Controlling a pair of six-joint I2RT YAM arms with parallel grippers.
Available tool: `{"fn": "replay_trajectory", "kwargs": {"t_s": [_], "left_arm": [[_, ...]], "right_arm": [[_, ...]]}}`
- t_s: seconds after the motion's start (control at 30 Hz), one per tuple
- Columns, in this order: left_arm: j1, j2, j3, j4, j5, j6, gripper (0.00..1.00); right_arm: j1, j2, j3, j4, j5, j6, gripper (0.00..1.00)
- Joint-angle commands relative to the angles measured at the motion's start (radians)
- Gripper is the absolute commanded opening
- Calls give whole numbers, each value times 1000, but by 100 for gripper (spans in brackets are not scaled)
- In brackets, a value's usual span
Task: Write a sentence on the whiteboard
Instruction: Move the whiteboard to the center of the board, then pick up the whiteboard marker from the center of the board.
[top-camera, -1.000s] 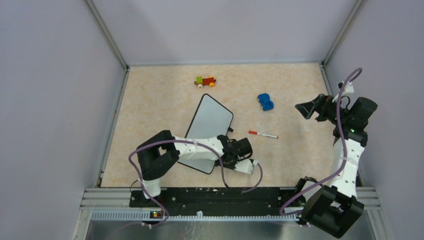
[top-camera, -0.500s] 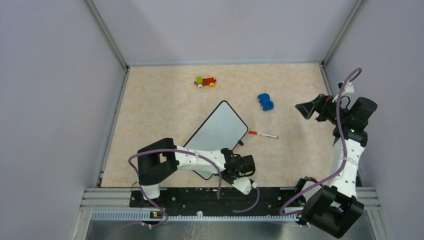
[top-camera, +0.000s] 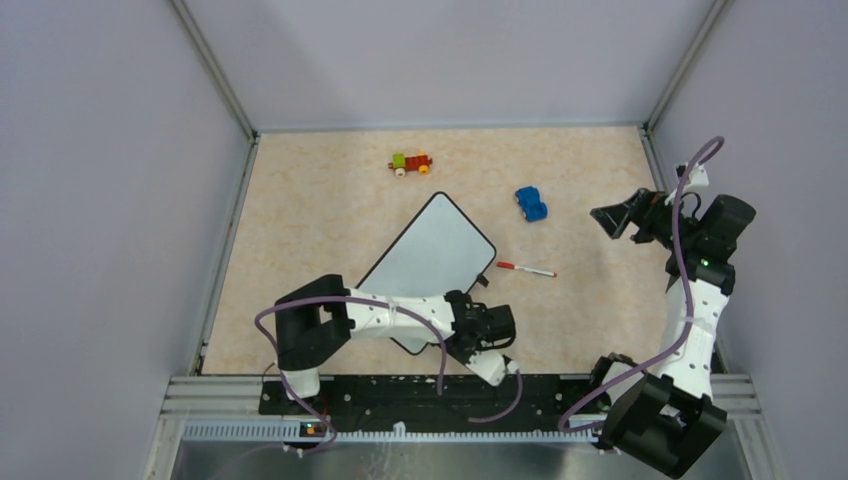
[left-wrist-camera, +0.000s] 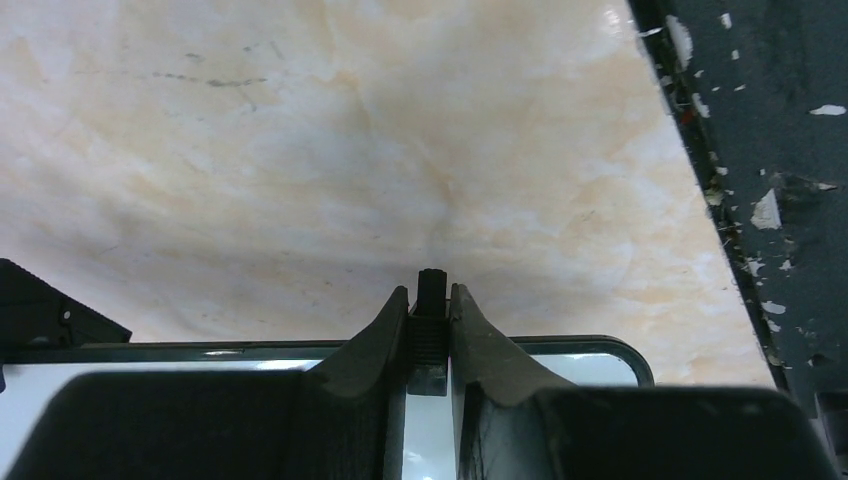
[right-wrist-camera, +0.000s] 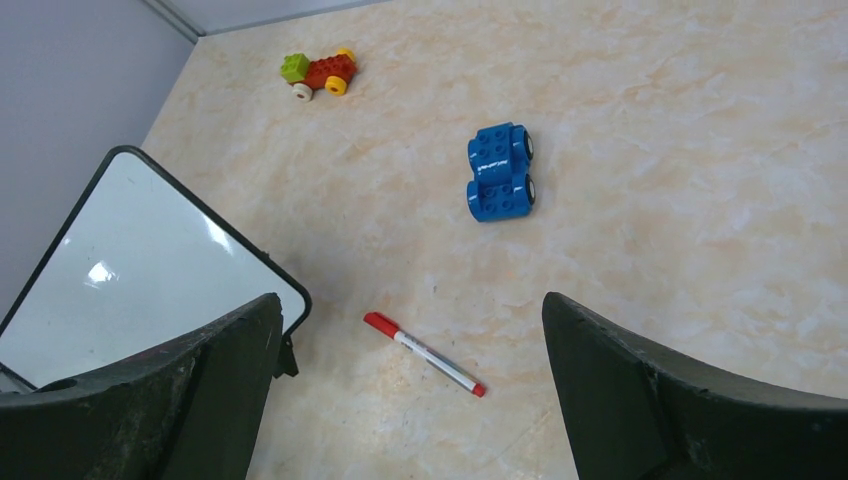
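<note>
Left gripper (left-wrist-camera: 429, 296): jaws nearly closed, clamped on a small black ribbed clip foot (left-wrist-camera: 430, 335) at the rim of the whiteboard (top-camera: 430, 250). In the left wrist view the board's dark frame and rounded corner run across just under the fingers (left-wrist-camera: 478, 345), so the pinch sits on the board's edge close to that corner.

Whiteboard: on the marbled table (top-camera: 300, 220), turned diagonally. One corner points away from the arms and the nearest corner shows just below the left forearm. Face shows plain white with a glare spot.

Right gripper (right-wrist-camera: 412, 305): jaws spread wide, nothing between them. Raised well to the right of the whiteboard, not touching it.

Red-capped white marker (top-camera: 526, 269): flat on the table just right of the whiteboard's right corner, apart from it.

Blue toy car (top-camera: 531, 203): right of the whiteboard and further back, beyond the marker.

Red and green brick vehicle (top-camera: 411, 162): behind the whiteboard's far corner, well apart.

Dark base rail (left-wrist-camera: 760, 150): past the table edge, beside the whiteboard's gripped end.
</note>
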Motion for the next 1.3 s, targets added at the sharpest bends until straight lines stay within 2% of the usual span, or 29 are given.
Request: {"fn": "replay_trajectory", "kwargs": {"t_s": [0.0,0.07,0.47,0.63,0.83,0.87,0.93,0.97,1.13,1.27], "left_arm": [[11,-7,69,-22,-62,15,23],[11,-6,76,-26,-61,19,26],[9,51,72,-1,-31,16,29],[9,54,77,0,-24,14,50],[10,30,98,-11,10,-14,66],[9,16,106,-15,29,-22,72],[9,-16,114,-11,69,-40,93],[9,-34,113,-6,88,-46,98],[13,-126,93,42,198,-96,99],[60,-183,126,60,288,-164,99]], "right_arm": [[10,-26,-3,19,-12,-18,98],[9,-27,-4,18,-13,-18,98],[10,-27,-4,19,-11,-20,98],[10,-26,-4,19,-14,-20,98],[11,-30,-9,27,-23,-23,98],[9,-36,-13,36,-26,-21,98],[11,-48,-26,60,-25,-4,98],[10,-58,-33,81,-25,10,98],[11,-128,-89,211,1,99,98],[9,-100,-30,143,-51,28,98]]}}
